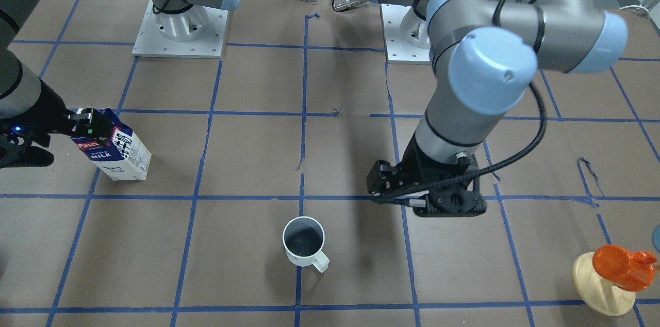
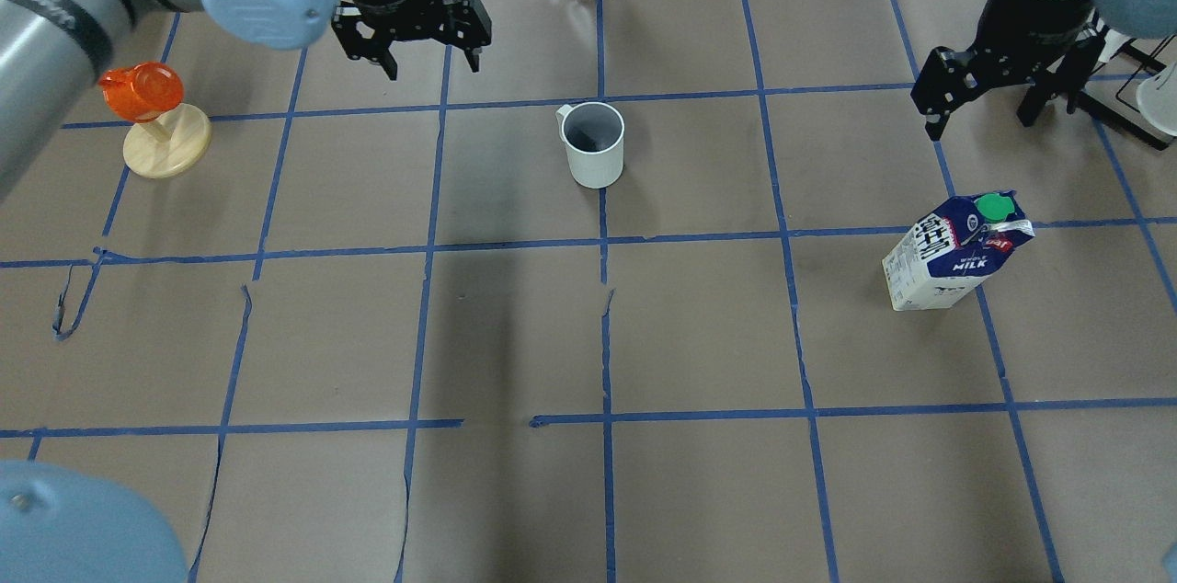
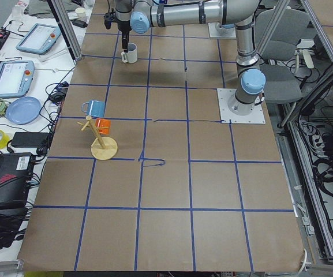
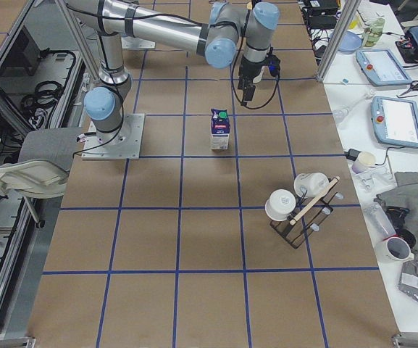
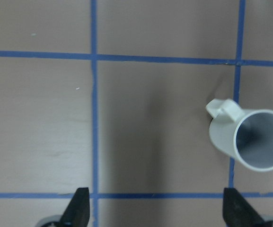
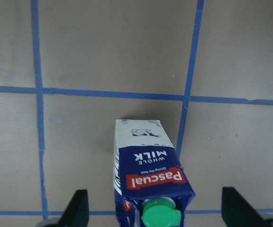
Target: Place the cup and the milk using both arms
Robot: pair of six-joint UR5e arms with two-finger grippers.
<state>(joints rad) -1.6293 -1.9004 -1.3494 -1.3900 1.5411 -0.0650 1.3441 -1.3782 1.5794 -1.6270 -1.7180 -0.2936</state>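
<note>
The white cup (image 2: 595, 146) stands upright at the middle of the table's far half, its handle toward my left arm. My left gripper (image 2: 430, 66) hangs open and empty above the table, beside the cup and apart from it. In the left wrist view the cup (image 5: 252, 139) lies right of the open fingers (image 5: 79, 208). The milk carton (image 2: 952, 257) stands upright on my right side. My right gripper (image 2: 979, 121) is open and empty, raised beyond the carton. In the right wrist view the carton (image 6: 148, 161) sits between the open fingers (image 6: 78, 208), its green cap nearest.
An orange cup-like thing on a wooden stand (image 2: 152, 119) stands at the far left, with a blue mug (image 3: 94, 108) by it. A rack with white mugs (image 4: 303, 203) stands at the table's right end. The arm bases (image 1: 180, 28) sit at the robot's side.
</note>
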